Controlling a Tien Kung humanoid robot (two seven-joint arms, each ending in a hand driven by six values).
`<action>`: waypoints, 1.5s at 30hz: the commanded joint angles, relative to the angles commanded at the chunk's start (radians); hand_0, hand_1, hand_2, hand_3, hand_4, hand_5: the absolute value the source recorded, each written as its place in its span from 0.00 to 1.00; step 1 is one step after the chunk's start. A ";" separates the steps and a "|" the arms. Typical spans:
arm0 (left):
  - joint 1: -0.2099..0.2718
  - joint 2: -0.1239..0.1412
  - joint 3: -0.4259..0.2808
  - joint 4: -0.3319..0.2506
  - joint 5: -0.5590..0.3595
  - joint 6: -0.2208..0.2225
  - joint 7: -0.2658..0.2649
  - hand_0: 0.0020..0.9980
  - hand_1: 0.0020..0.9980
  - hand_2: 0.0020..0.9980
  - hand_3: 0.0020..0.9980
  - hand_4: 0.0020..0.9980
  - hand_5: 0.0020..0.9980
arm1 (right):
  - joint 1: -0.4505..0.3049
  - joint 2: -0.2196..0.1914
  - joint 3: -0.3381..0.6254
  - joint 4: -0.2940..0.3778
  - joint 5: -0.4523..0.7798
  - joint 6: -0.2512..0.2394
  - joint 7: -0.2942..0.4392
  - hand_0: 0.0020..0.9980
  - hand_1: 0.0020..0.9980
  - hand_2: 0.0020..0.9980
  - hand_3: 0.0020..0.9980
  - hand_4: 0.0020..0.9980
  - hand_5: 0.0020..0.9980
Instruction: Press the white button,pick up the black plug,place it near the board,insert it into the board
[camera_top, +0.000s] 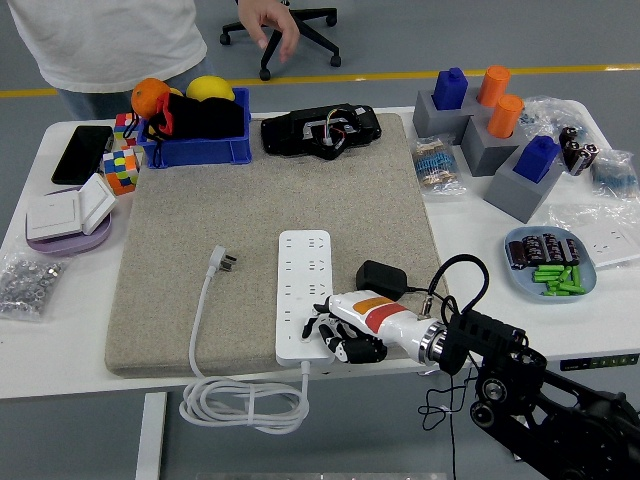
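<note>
Right robot hand (335, 332) loosely curled, empty, fingertips over power strip (305, 296) near end. Black plug (381, 277) just right of strip: light, rigid; pinch its sides.

No readable text, brand, number or sign anywhere. White power strip (305, 294): socket holes only, no legible marking. Black plug (381, 277): blank. Small printed packet (436, 163) on tabletop (70, 330): print too small to read. Batteries in blue dish (551, 262): labels illegible. Phone (81, 153): screen dark. Person's white shirt (105, 40): no visible print.
</note>
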 joint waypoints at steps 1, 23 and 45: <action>0.000 0.000 -0.001 0.000 0.002 0.000 0.000 0.48 0.51 0.51 0.59 0.56 0.26 | 0.001 0.000 -0.001 -0.003 0.001 0.000 0.001 0.00 0.00 0.11 0.57 0.22 0.00; -0.004 0.002 0.002 0.000 -0.001 0.000 0.000 0.48 0.51 0.51 0.59 0.56 0.25 | 0.017 -0.004 -0.040 -0.066 -0.026 -0.047 0.067 0.00 0.00 0.11 0.55 0.22 0.00; -0.003 0.000 -0.001 0.000 0.002 0.000 0.000 0.48 0.51 0.51 0.59 0.56 0.25 | 0.009 -0.031 0.052 0.045 0.018 -0.067 0.122 0.00 0.00 0.11 0.56 0.22 0.00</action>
